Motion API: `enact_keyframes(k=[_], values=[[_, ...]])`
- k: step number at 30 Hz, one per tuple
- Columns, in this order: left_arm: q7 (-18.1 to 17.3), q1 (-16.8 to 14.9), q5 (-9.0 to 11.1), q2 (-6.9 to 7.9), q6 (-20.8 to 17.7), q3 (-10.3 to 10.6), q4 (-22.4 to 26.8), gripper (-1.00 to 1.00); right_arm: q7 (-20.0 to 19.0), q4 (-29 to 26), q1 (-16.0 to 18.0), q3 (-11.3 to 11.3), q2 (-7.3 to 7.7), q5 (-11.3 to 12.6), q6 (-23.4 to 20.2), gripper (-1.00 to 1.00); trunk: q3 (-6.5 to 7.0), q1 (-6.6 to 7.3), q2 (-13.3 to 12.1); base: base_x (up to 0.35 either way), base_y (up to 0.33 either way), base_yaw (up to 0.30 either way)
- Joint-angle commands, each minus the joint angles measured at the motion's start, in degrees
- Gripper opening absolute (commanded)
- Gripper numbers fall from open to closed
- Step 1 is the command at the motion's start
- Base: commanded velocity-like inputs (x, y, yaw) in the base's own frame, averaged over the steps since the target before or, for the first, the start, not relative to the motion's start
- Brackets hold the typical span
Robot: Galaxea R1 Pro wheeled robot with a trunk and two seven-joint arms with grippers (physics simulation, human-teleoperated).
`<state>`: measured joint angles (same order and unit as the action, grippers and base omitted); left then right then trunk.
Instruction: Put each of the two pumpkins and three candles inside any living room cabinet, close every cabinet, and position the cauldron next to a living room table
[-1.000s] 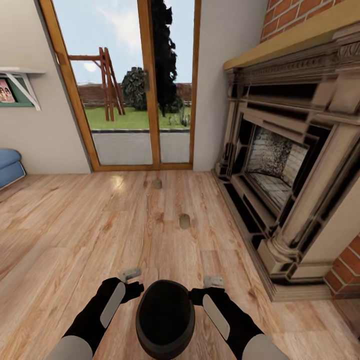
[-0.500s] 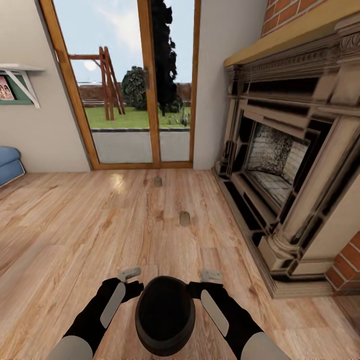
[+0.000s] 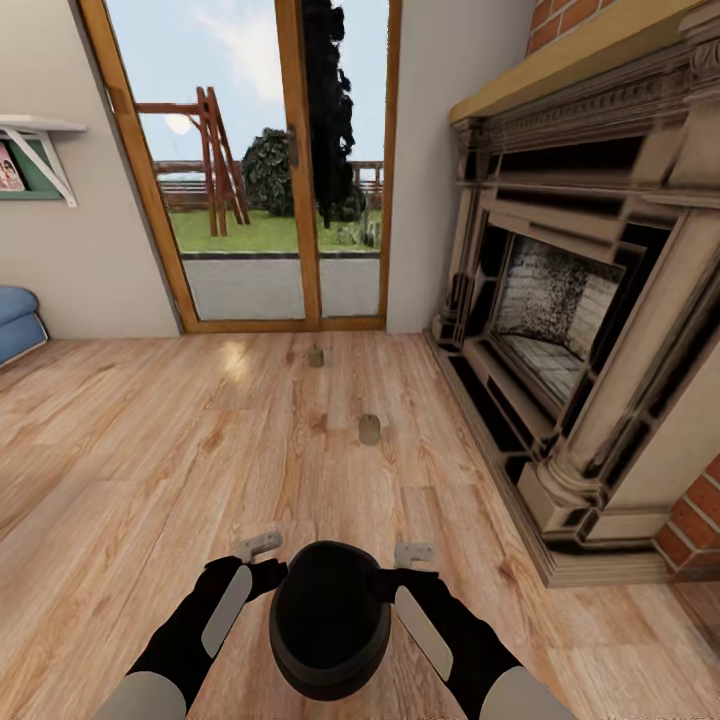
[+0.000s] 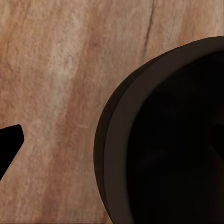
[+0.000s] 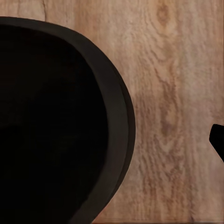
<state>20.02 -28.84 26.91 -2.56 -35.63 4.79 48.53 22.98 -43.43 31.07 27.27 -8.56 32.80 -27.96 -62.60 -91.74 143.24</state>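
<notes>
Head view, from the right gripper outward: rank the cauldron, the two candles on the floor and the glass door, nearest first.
From the right gripper:
1. Cauldron, right beside it, between both arms.
2. Nearer candle, ahead on the wood floor.
3. Farther candle, further ahead, slightly left, close to the door.
4. Glass door, at the far wall.

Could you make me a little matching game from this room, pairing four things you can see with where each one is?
Things:
1. cauldron
2. nearer candle
3. farther candle
4. fireplace

Places:
A. along the right-hand wall
B. on the floor close to the glass door
C. between the left gripper and the right gripper
D. on the open floor, about midway between the robot and the door

Pairs: 1-C, 2-D, 3-B, 4-A
</notes>
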Motion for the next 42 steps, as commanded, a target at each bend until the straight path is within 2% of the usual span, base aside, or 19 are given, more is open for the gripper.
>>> enact_keyframes(k=[1,5,7,19,42], values=[[0.5,0.0,0.6,0.03,-0.1,0.4,0.1,1.0,0.6,0.0,0.0,0.2,0.04,0.6,-0.1,1.0,-0.28,-0.01,0.0,0.0,0.0,0.0],[0.5,-0.1,0.8,0.09,0.9,3.1,-0.2,1.0,0.5,0.0,0.0,0.2,0.04,0.6,0.0,1.0,-1.17,-0.11,0.1,0.0,0.0,0.0],[0.5,-0.1,0.8,0.09,1.4,3.7,-1.2,1.0,0.5,0.0,0.0,0.2,0.04,0.7,0.0,1.0,-1.61,-0.17,0.1,0.0,0.0,0.0],[0.5,-0.1,0.6,0.09,1.7,4.1,-2.6,1.0,0.3,0.0,0.0,0.2,0.04,0.6,0.1,1.0,-4.27,-0.47,0.3,0.0,0.0,0.0],[0.6,-0.1,0.5,0.27,1.8,4.1,-2.5,1.0,0.0,0.0,0.0,0.1,0.12,0.9,0.9,1.0,-4.27,-0.47,0.3,0.0,0.002,0.0]])
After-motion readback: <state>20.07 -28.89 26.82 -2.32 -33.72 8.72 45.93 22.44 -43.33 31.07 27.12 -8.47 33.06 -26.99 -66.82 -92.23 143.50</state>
